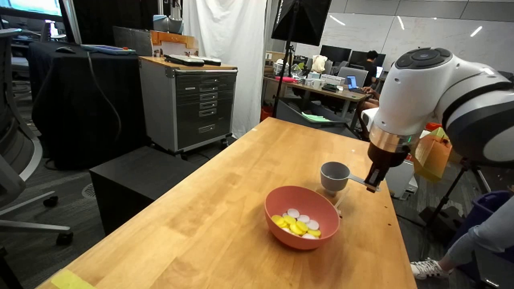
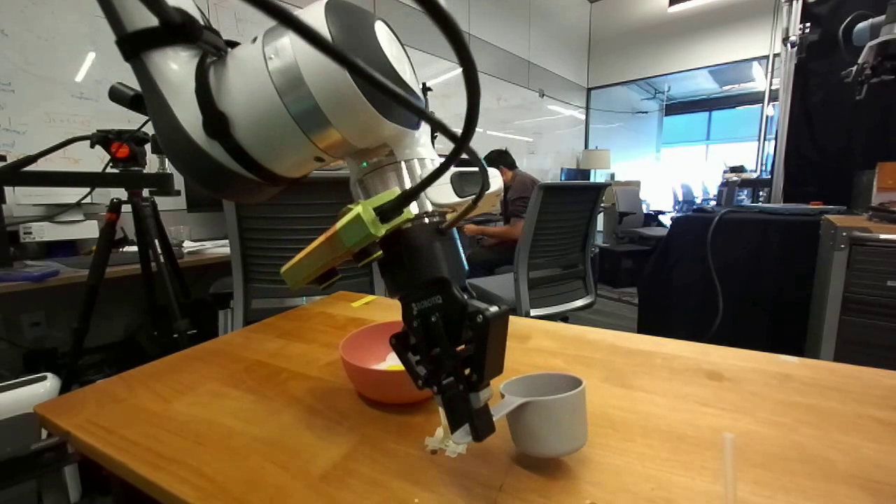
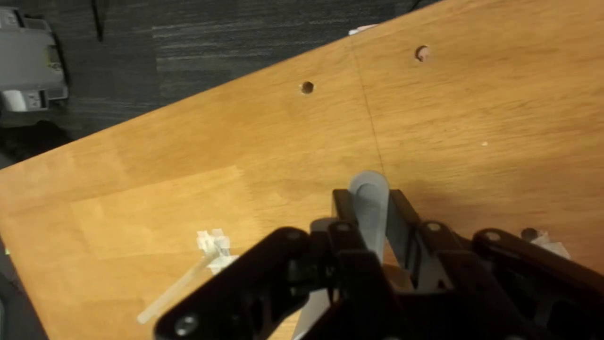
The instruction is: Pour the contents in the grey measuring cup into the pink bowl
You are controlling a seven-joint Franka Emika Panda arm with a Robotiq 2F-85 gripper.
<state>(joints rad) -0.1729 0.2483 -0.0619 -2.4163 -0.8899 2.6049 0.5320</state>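
The grey measuring cup (image 1: 334, 178) is upright at or just above the table, with a shadow beneath; it also shows in an exterior view (image 2: 547, 420). My gripper (image 1: 373, 186) is shut on its handle; in the wrist view the fingertips (image 3: 369, 203) press both sides of the handle's end. The cup's visible inside looks bare grey. The pink bowl (image 1: 313, 202) stands close beside the cup; in an exterior view it (image 2: 378, 385) is partly behind my gripper. The contents (image 1: 295, 224), yellow and whitish discs, lie in the bowl.
The wooden table (image 1: 225, 200) carries tape and a thin pale strip (image 3: 177, 290) near the bowl and cup. A clear upright piece (image 2: 729, 462) shows at the front. A black box (image 1: 144, 172) stands beside the table.
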